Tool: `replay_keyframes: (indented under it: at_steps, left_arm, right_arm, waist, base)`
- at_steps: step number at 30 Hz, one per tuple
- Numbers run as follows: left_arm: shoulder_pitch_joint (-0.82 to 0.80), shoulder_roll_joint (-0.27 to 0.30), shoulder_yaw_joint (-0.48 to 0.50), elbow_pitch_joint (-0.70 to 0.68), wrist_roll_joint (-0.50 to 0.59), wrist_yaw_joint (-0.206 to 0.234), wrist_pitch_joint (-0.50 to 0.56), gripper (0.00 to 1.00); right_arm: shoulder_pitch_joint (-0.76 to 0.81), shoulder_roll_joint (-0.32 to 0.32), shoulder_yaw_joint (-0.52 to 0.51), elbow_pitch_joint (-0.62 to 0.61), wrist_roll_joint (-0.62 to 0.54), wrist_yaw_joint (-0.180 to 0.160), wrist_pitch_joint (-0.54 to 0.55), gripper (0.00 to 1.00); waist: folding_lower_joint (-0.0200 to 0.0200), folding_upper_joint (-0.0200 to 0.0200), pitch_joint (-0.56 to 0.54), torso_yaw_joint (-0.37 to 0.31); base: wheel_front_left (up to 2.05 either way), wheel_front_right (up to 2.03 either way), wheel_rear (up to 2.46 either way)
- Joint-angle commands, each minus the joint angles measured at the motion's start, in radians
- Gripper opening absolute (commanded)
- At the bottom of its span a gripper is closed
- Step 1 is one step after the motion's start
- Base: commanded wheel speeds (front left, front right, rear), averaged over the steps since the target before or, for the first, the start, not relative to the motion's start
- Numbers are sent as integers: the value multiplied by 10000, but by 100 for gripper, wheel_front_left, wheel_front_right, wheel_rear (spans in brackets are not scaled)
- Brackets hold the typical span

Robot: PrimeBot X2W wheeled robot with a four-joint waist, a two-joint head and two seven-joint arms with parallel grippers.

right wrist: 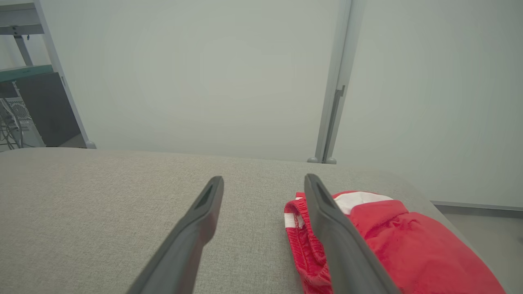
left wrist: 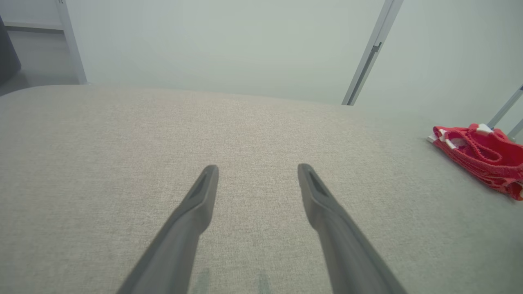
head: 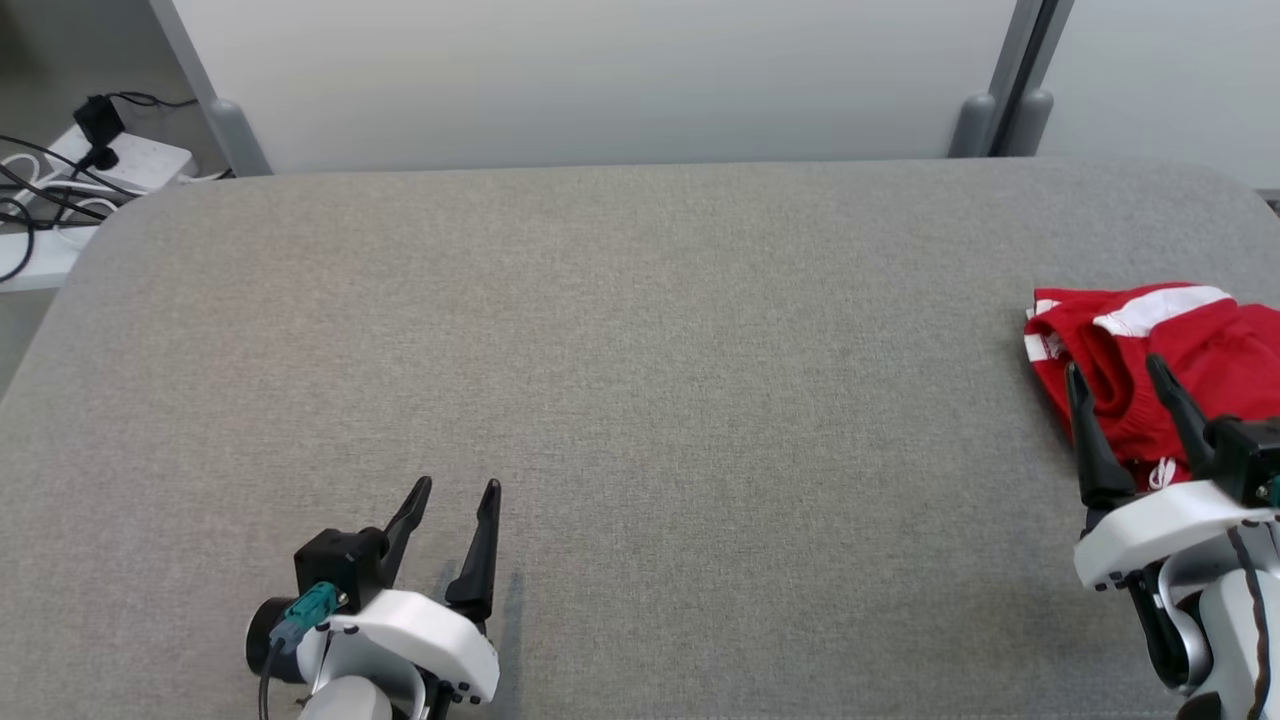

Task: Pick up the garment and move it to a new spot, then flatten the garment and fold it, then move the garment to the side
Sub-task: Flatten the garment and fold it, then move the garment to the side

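Cables and power strip (head: 130, 160) on floor, far left. Left hand (head: 458, 487) low over grey fabric table (head: 640, 330), fingers apart, empty, well apart from the task item. Right hand (head: 1115, 367) also fingers apart, empty, tips over near-left edge of red garment (head: 1215, 345); contact unclear. Garment bunched at table's right edge, cropped, long axis unclear. Right arm clearly nearer; grasp looks forward-right. Pale wall (head: 600, 80) behind.
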Motion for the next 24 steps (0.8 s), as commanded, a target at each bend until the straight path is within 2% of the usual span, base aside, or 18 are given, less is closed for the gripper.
replay_keyframes:
  at_steps: [1,24]
  left_arm:
    - [23,148,443,-370,223,141,-49,100]
    - [1177,144,1702,-1420,1312,423,-49,100]
  right_arm:
    - [149,-84,83,-297,69,14,-112,100]
    - [1758,632,-256,-743,-50,14,-112,100]
  waist:
    - [0,-1,-242,159]
    - [0,-1,-850,358]
  base:
    - [0,0,0]
    - [0,0,0]
